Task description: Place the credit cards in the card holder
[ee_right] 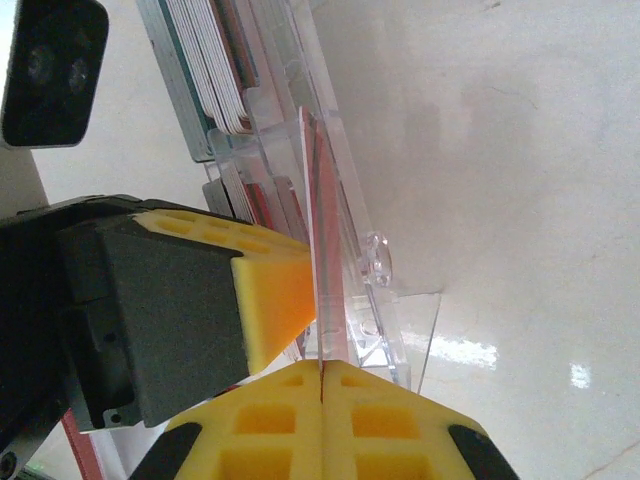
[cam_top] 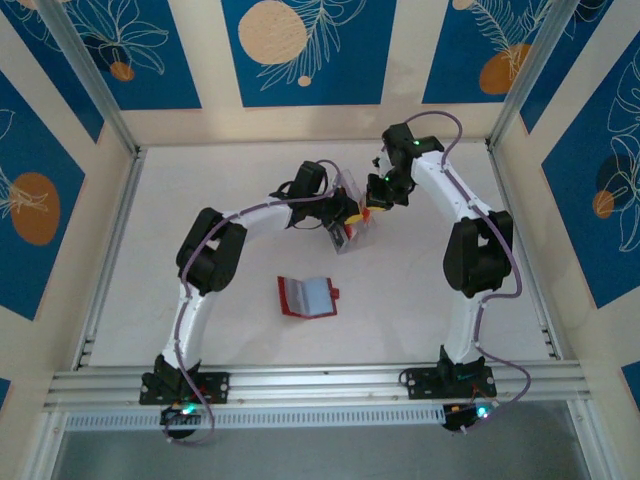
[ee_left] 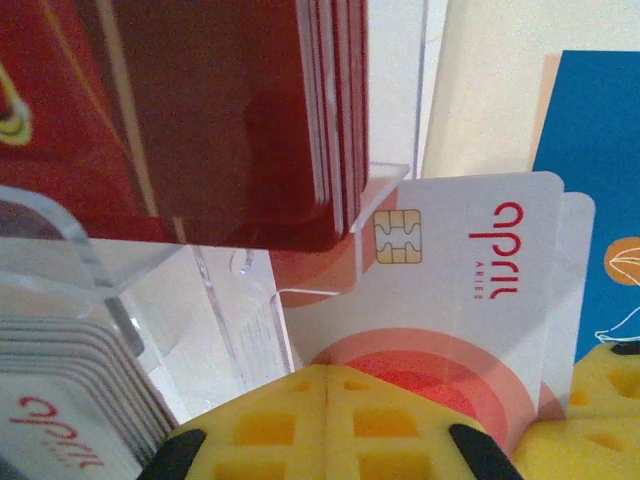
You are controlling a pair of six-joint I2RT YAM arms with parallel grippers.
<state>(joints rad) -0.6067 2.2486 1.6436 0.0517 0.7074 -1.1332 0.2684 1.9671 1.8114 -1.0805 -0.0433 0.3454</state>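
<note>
The card holder [cam_top: 307,296] is a red wallet lying open on the table, in front of both grippers. My right gripper [ee_right: 322,370] is shut on the upper edge of a thin credit card [ee_right: 318,250], seen edge-on beside the clear box wall. The left wrist view shows the same white card [ee_left: 470,290], with its chip and red rings. My left gripper [ee_left: 330,375] has its yellow pads pressed together at a clear divider [ee_left: 250,330]; I cannot tell whether it pinches the plastic. Both grippers, left [cam_top: 343,212] and right [cam_top: 376,203], meet at the box.
A clear plastic compartment box [cam_top: 350,235] stands between the grippers, with a stack of dark red cards [ee_left: 200,120] and a stack of white cards [ee_left: 60,420] in its slots. The left gripper's pad [ee_right: 270,295] sits close beside the held card. Metal rails border the table.
</note>
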